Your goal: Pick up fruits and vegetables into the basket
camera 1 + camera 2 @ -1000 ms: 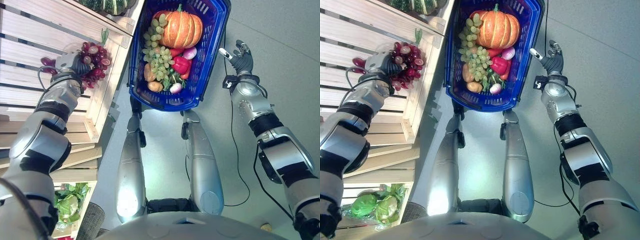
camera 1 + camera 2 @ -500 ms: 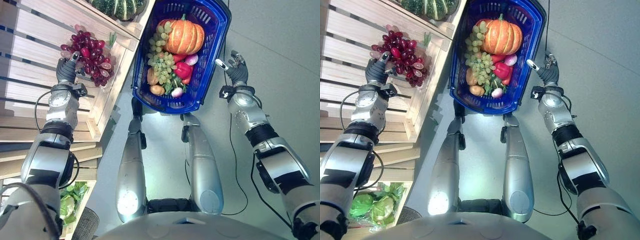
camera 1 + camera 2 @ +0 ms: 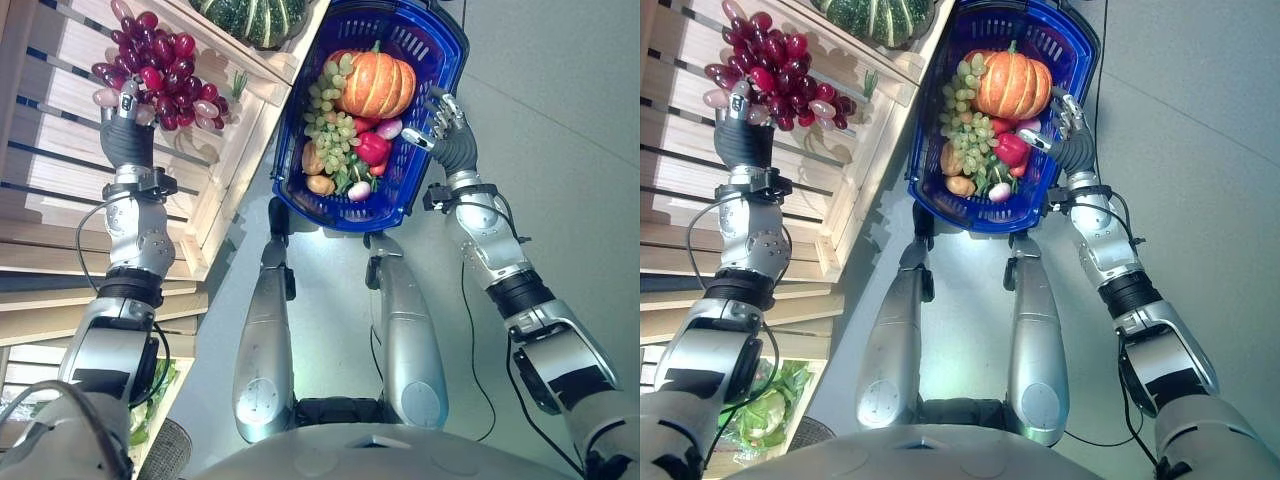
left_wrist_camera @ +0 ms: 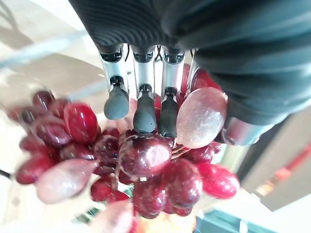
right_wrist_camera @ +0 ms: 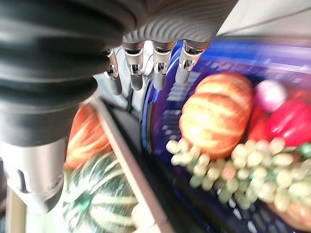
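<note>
Left eye view: red grapes [image 3: 150, 70] are gripped in the left hand [image 3: 127, 140] above the crate [image 3: 215, 190], and should be swung level over the basket [image 3: 300, 200], beside which the right hand [image 3: 447, 135] is held open, its thumb visible.

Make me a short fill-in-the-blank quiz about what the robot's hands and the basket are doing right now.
1. The left hand grips a bunch of ____ grapes.
2. The orange pumpkin lies in the ____ basket.
3. The open right hand is beside the ____.

Missing words: red; blue; basket
</note>
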### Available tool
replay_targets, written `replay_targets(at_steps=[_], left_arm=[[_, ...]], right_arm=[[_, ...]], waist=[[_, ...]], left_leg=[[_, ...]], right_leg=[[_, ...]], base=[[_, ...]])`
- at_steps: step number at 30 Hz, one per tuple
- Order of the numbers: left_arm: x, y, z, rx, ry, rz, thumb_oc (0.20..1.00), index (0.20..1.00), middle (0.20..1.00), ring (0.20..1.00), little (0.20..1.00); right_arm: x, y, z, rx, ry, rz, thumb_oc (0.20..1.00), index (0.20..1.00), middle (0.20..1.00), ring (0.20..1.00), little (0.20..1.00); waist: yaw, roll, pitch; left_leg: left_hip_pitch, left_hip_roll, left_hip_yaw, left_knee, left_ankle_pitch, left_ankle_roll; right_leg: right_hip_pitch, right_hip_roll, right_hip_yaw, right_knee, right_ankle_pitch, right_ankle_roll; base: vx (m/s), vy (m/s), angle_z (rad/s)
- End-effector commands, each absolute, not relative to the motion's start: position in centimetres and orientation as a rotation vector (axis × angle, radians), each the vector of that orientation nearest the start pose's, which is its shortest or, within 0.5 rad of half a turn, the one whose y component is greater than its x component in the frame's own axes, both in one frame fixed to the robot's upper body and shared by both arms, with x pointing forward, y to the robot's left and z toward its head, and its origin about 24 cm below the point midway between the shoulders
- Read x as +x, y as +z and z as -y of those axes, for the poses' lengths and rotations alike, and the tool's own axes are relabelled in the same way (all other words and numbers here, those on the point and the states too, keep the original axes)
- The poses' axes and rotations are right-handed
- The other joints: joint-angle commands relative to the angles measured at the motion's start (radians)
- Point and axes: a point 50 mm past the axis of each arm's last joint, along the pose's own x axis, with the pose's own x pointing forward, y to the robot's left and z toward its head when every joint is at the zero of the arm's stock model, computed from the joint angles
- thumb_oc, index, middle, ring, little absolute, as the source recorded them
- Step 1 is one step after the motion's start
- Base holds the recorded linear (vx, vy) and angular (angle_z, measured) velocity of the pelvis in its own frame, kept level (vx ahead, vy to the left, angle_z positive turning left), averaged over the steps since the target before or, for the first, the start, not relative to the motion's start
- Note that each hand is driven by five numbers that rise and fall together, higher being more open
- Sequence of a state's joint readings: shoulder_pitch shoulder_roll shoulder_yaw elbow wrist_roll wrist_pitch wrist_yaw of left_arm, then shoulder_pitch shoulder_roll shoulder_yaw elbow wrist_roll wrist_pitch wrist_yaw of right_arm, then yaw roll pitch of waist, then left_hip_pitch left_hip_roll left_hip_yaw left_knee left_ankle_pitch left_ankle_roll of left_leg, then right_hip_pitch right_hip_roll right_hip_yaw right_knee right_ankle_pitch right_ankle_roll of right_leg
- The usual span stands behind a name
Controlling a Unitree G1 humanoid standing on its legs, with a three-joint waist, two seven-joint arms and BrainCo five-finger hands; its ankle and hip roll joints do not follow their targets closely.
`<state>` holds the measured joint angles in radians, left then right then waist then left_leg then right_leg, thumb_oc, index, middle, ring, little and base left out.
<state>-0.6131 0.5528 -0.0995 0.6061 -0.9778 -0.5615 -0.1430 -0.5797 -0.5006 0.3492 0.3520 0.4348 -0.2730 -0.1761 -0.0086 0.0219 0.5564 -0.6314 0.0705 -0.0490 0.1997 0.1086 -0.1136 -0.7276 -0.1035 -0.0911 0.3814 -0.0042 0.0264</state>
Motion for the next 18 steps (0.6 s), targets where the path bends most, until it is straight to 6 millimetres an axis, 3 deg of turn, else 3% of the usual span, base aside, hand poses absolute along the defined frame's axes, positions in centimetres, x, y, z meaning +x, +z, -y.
replay_targets(at_steps=[1, 7, 18], left_arm=[[32.6, 20.4, -25.9, -0.312, 0.005, 0.873, 0.200, 0.200, 0.200, 0.200, 0.200], [31.9, 22.5, -23.3, -0.286, -0.101, 0.940, 0.200, 0.200, 0.200, 0.200, 0.200], [30.8, 25.3, -19.0, -0.252, -0.358, 1.006, 0.200, 0.200, 0.200, 0.200, 0.200]], right_arm=[[32.7, 16.3, 15.3, -0.139, 0.239, 0.520, 1.000, 1.000, 1.000, 1.000, 1.000], [31.6, 17.1, 13.5, -0.196, 0.437, 0.560, 1.000, 1.000, 1.000, 1.000, 1.000], [30.2, 21.0, 9.6, -0.248, 0.674, 0.676, 1.000, 1.000, 1.000, 1.000, 1.000]], waist=[[-0.001, -0.005, -0.036], [0.003, -0.007, -0.036], [0.015, 0.006, -0.036]], left_leg=[[0.002, -0.114, 0.044, 0.029, -0.083, 0.067], [0.006, -0.118, 0.042, 0.027, -0.081, 0.070], [0.011, -0.124, 0.049, 0.025, -0.073, 0.074]], right_leg=[[0.086, 0.063, -0.057, -0.023, -0.092, 0.006], [0.094, 0.060, -0.064, -0.026, -0.090, 0.007], [0.104, 0.055, -0.065, -0.036, -0.082, 0.003]], base=[[0.00, 0.000, 0.00], [0.00, 0.000, 0.00], [0.00, 0.000, 0.00]])
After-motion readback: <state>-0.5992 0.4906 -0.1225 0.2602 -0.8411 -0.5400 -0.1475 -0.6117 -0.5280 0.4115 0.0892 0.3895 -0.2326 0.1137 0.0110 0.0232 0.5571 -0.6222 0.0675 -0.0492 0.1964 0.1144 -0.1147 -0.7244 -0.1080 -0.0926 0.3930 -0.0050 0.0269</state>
